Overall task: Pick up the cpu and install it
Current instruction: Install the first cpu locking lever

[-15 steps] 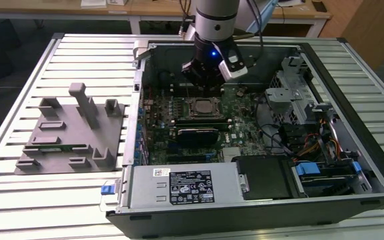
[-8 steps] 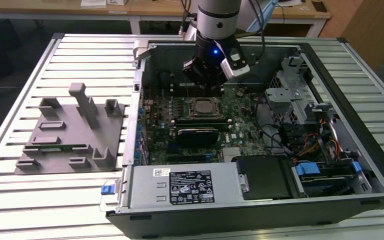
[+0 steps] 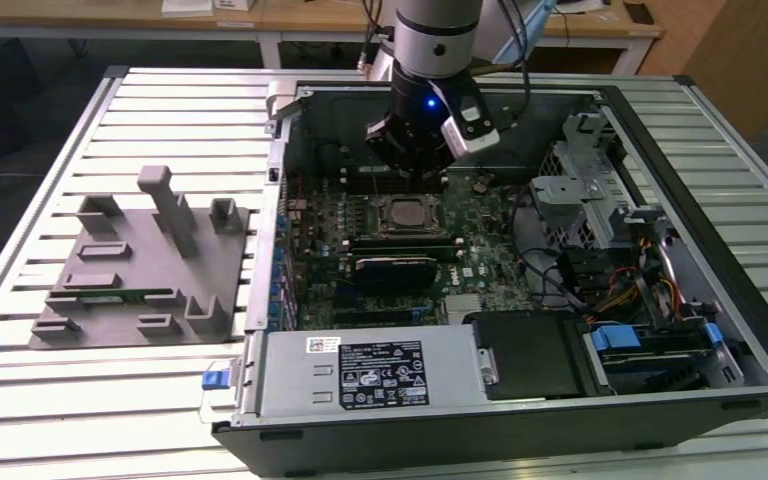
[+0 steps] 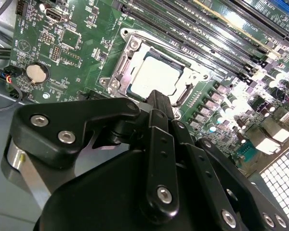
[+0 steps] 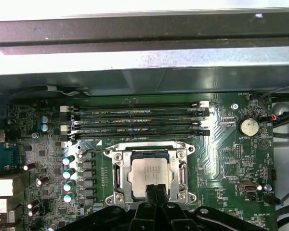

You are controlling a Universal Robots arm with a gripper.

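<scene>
The cpu (image 5: 151,174) lies in the socket (image 5: 119,179) on the board (image 5: 231,159), its silver top bare. The gripper (image 5: 154,188) hangs just over one edge of it, jaws pressed together with nothing between them (so both wrist views suggest). If the chip sits skewed, a downward push could harm the socket beneath or knock the chip off its seat.

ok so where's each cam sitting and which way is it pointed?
Exterior view: off the arm, raised, looking down into the open computer case; shows the arm and gripper over the cpu.
First wrist view: on the wrist, looking down past the gripper at the cpu and memory slots.
Second wrist view: on the wrist, slanting along the gripper toward the cpu.
Shared: all three show the cpu in its socket.
</scene>
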